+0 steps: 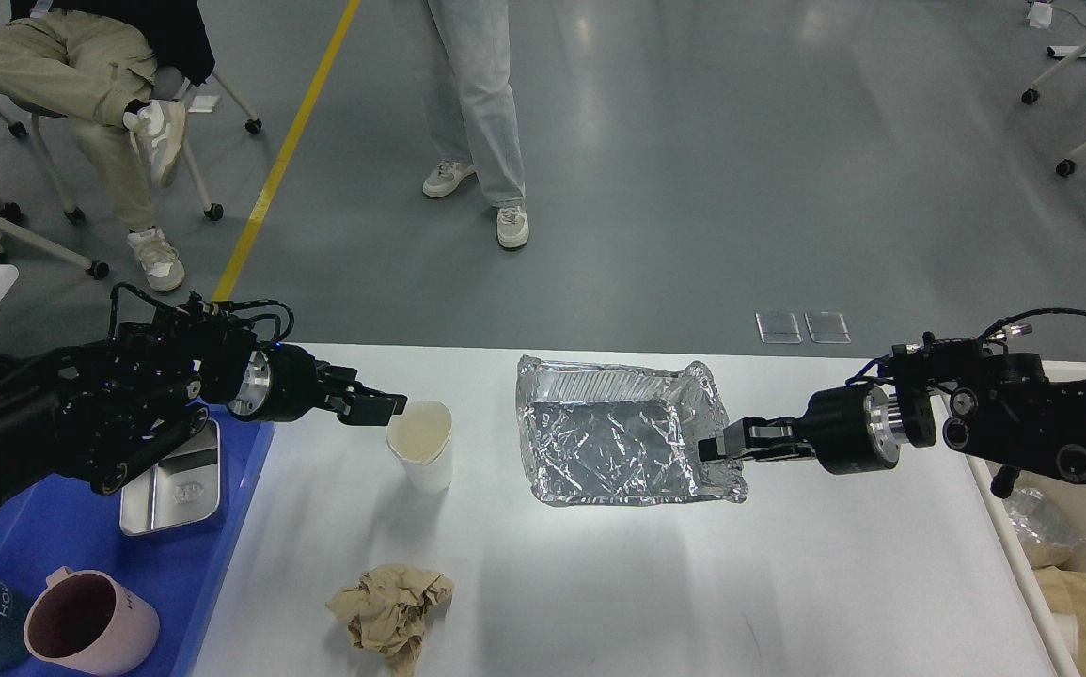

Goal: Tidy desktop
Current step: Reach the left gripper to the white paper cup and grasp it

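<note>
Desk (787, 583), white, spanning the view, with both grippers over it.

Left to right: blue tray (176, 555) holding steel tin (176, 475), pink mug (91, 625); left gripper (390, 406) at the paper cup (422, 458) rim, jaws' state cannot be told; crumpled brown paper (392, 611); foil container (622, 432); right gripper (714, 446), jaws pinching its right rim.

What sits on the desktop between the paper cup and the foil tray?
Nothing: head view shows bare white desktop between paper cup and foil tray.
</note>
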Controlling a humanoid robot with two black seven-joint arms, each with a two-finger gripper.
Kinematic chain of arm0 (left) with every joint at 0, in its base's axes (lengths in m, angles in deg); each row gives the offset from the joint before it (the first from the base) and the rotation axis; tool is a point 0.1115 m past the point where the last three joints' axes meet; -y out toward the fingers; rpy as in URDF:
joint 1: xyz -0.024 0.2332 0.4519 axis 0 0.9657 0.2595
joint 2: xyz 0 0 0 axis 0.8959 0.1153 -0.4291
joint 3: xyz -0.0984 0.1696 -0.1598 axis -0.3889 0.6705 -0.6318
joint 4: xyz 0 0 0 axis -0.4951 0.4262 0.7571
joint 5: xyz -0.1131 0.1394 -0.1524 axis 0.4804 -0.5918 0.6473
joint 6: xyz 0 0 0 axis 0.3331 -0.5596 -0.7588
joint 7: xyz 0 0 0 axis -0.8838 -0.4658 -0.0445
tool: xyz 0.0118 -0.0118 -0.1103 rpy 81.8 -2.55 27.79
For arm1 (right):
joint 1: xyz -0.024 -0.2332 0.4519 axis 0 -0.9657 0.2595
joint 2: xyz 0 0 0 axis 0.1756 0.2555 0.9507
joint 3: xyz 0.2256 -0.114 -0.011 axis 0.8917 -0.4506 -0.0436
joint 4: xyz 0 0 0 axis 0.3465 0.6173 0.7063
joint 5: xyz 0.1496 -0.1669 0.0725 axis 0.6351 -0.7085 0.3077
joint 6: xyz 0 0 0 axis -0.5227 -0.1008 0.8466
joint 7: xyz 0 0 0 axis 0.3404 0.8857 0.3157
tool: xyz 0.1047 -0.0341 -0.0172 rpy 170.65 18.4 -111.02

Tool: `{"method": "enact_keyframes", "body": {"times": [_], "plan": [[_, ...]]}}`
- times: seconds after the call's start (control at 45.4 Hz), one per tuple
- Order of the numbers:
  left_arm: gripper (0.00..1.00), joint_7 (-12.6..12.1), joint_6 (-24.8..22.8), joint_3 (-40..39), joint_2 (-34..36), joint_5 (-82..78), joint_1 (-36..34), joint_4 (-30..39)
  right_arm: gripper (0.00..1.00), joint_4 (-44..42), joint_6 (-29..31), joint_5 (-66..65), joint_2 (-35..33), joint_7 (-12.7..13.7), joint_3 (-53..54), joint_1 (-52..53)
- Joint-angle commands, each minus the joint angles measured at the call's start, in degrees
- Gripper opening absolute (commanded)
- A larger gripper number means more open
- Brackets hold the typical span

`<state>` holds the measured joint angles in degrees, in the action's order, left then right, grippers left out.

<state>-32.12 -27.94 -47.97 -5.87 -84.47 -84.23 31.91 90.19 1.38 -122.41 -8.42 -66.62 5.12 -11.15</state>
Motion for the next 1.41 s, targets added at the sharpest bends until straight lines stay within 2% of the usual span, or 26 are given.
{"method": "enact_keyframes", "body": {"times": [0.0, 0.198, 0.352, 0.507, 0.683, 0.881, 0.925, 1.145, 1.388], "plan": [[0.78, -0.02, 0.65, 1.59, -1.35, 0.01, 0.02, -1.18, 0.00, -0.08, 0.09, 0.00, 0.01, -0.08, 0.02, 0.00], [0.63, -0.02, 0.65, 3.87, -1.96, 0.01, -0.07, -2.33, 0.00, -0.16, 0.00, -0.09, 0.01, -0.08, 0.11, -0.71], [0.47, -0.02, 0.65, 5.54, -2.14, 0.54, -0.07, -3.03, 0.00, -0.16, 0.00, -0.09, 0.01, -0.08, 0.11, -0.97], [0.36, -0.02, 0.65, 5.63, -2.93, 0.63, 0.10, -4.08, 0.00, -0.08, 0.00, 0.00, 0.01, -0.08, 0.20, -0.97], [0.29, 0.07, 0.56, 5.63, -3.46, 0.71, 0.10, -4.70, 0.00, -0.08, 0.00, 0.00, 0.01, -0.08, 0.29, -0.97], [0.16, 0.24, 0.13, 5.63, -3.46, 0.71, 0.19, -5.05, 0.00, -0.16, -0.09, 0.00, 0.01, -0.08, 0.29, -0.97], [0.10, 0.42, -0.05, 5.63, -3.55, 0.71, 0.28, -5.23, 0.00, -0.08, -0.09, 0.00, 0.01, -0.08, 0.29, -0.97], [0.01, 0.86, -0.23, 7.21, -3.55, 0.80, 0.19, -5.23, 0.00, -0.16, -0.18, 0.00, 0.01, -0.08, 0.29, -0.97], [0.00, 0.95, -0.31, 7.39, -3.28, 1.33, -0.07, -5.23, 0.00, -0.16, -0.18, 0.00, -0.08, -0.08, 0.38, -0.97]]}}
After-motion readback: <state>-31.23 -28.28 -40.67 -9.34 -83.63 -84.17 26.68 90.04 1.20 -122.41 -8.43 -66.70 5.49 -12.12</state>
